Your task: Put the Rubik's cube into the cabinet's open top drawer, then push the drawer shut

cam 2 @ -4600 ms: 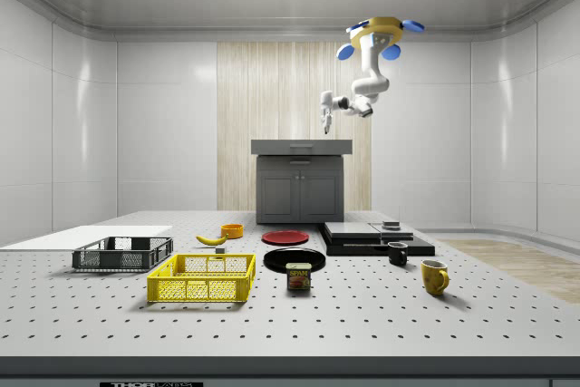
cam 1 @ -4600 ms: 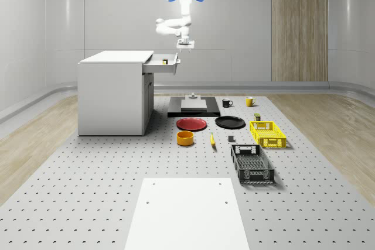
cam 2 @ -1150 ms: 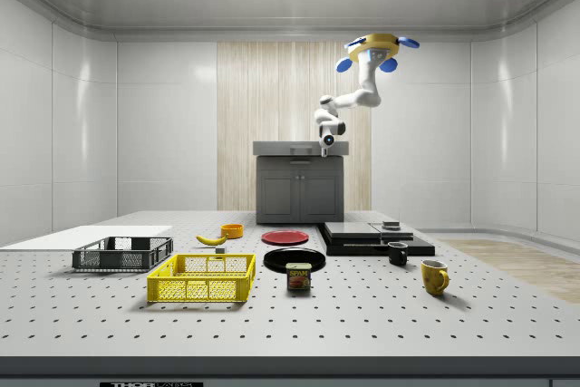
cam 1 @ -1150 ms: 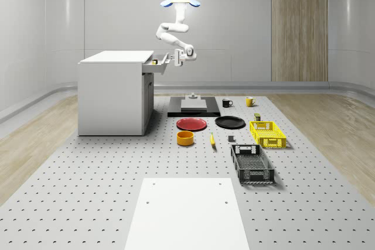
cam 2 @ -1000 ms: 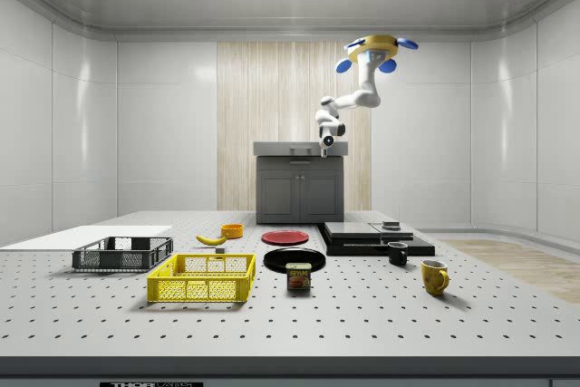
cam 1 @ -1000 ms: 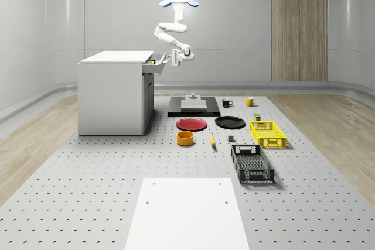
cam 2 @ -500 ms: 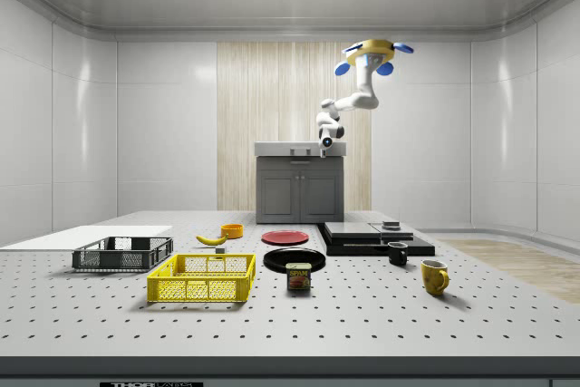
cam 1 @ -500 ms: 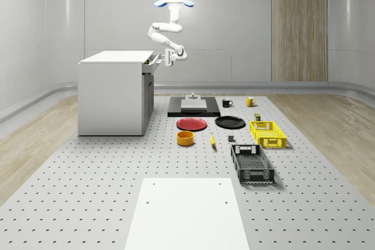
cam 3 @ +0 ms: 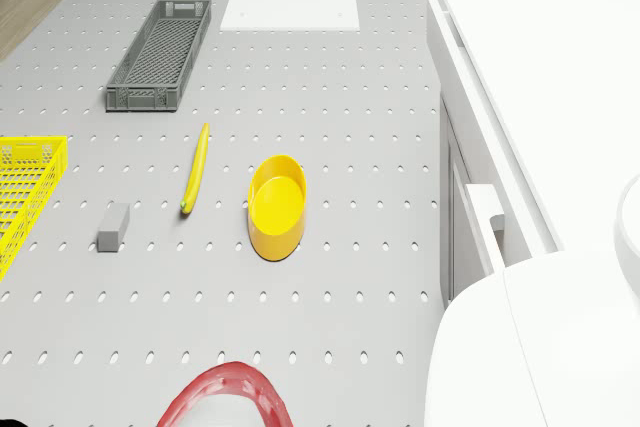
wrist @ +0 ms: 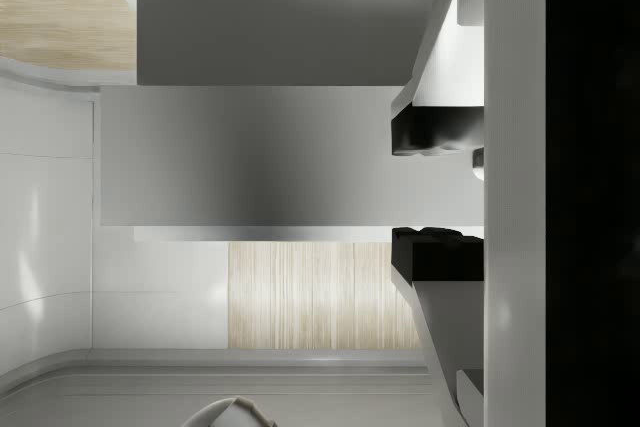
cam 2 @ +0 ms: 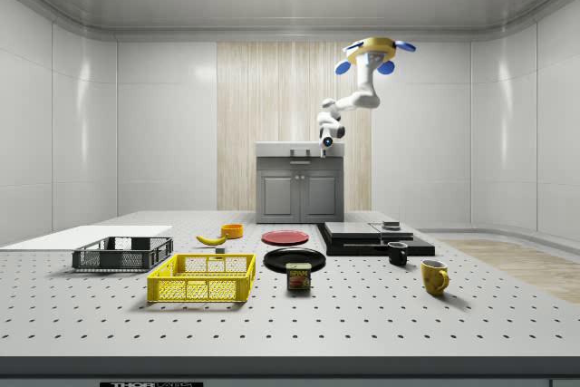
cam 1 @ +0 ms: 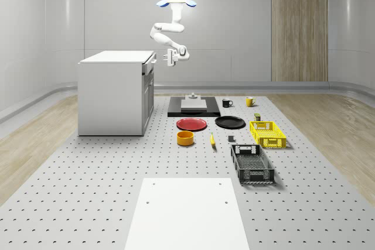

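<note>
One perforated table (cam 1: pixel 70 203) carries all items. One white cabinet (cam 1: pixel 111 95) stands on it; its top drawer (cam 1: pixel 149 62) sits slightly open, front not quite flush. One drone (cam 1: pixel 176 2) hovers above the table, just off the cabinet's drawer side. One gripper (wrist: pixel 405 192) is level with the drawer front, fingers parted and empty.

- One white panel (cam 1: pixel 186 215).
- Two crates: grey (cam 1: pixel 252 164), yellow (cam 1: pixel 268 134).
- Two plates: red (cam 1: pixel 191 123), black (cam 1: pixel 229 122).
- One bowl (cam 1: pixel 185 138).
- Two mugs: black (cam 1: pixel 227 103), yellow (cam 1: pixel 249 102).
- One banana (cam 1: pixel 212 140).
</note>
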